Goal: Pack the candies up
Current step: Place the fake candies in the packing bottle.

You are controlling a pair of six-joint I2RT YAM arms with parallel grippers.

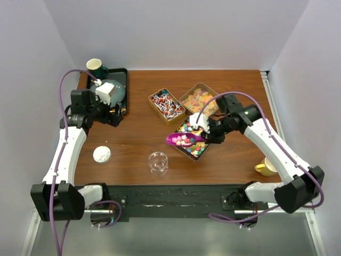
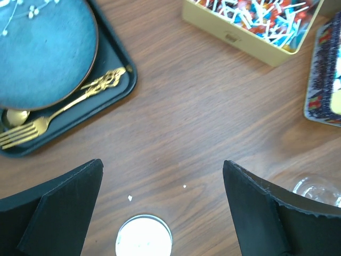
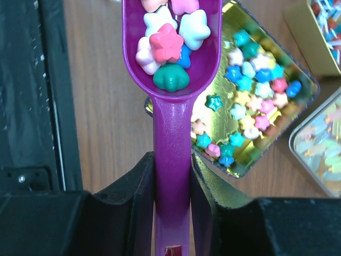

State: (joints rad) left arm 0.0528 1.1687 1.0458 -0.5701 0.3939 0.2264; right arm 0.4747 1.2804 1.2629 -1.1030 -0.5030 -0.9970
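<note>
While walls (image 1: pixel 176 32) ring wood table (image 1: pixel 136 125), left jaws gape empty, right jaws grip scoop (image 3: pixel 172 133)

bright even light, soft shadows, edges sl. blurry

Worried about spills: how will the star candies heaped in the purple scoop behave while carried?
The star candies lie loose and stacked, so tilting would probably slide them out. The purple scoop looks rigid, glossy plastic; its narrow handle might twist in the right gripper.
</note>
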